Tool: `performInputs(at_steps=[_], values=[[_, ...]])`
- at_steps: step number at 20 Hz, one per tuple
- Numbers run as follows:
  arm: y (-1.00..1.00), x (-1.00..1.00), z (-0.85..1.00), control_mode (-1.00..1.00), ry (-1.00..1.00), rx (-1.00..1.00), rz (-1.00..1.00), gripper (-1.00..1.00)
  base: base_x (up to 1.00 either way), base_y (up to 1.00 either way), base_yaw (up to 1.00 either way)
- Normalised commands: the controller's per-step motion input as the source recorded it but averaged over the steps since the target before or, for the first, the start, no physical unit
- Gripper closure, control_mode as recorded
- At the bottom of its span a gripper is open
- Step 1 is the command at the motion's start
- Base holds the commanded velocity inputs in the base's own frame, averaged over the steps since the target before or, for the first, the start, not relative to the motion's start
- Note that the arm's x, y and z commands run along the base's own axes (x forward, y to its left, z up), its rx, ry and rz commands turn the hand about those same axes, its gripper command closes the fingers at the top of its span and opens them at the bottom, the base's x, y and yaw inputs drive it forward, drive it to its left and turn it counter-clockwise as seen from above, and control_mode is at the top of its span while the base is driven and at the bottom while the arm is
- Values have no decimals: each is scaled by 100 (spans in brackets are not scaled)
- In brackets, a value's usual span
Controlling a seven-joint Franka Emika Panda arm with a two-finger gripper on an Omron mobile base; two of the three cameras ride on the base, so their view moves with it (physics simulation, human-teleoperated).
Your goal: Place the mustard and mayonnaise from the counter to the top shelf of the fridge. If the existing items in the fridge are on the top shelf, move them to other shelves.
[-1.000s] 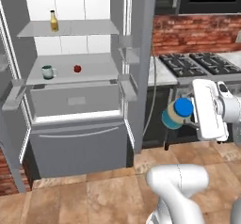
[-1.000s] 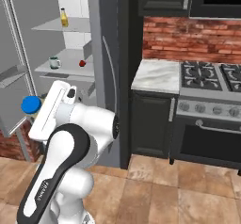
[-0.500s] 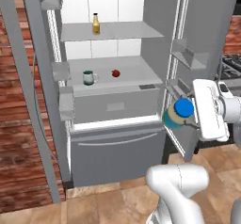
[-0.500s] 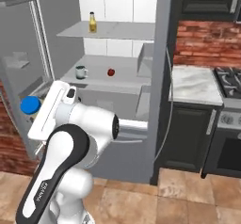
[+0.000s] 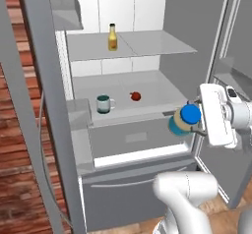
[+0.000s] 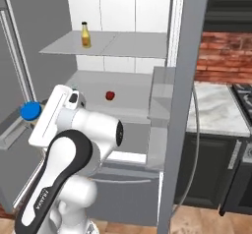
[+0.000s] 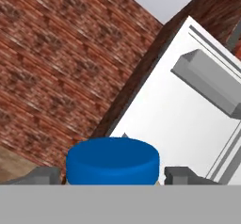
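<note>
My gripper [image 5: 193,121] is shut on the mayonnaise [image 5: 184,120], a squat jar with a blue lid, held in the air in front of the open fridge [image 5: 197,41], right of its lower shelf. In the hand view the blue lid [image 7: 112,159] sits between my fingertips [image 7: 44,175]. The jar's lid [image 6: 30,111] shows at the left of the arm in the right base view. The mustard [image 5: 112,37], a yellow bottle, stands upright on the top shelf [image 5: 152,42]. A teal mug [image 5: 103,103] and a small red fruit [image 5: 136,96] rest on the wider shelf below.
The fridge doors stand open on both sides, with door bins [image 7: 207,79] on them. A grey drawer front [image 5: 133,139] lies under the lower shelf. The marble counter [image 6: 216,111] and brick backsplash [image 6: 224,56] are to the right. A brick wall [image 5: 19,144] stands on the left.
The whole picture has shifted as the base drove: the fridge interior is now nearer and centred. The arm keeps the same pose with the jar still in the gripper.
</note>
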Motion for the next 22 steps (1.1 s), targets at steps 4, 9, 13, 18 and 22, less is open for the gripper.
performInputs(at_steps=[4, 9, 13, 18, 22], values=[[0, 0, 0, 100, 0, 0, 0, 100, 65, 6, -7], [0, 0, 0, 100, 0, 0, 0, 100, 32, 25, -7], [0, 0, 0, 100, 0, 0, 0, 100, 44, 17, -12], [17, 46, 59, -100, 0, 3, -26, 100, 10, 3, -4], [3, 76, 90, -100, 7, 6, -35, 100, 0, 0, 0]])
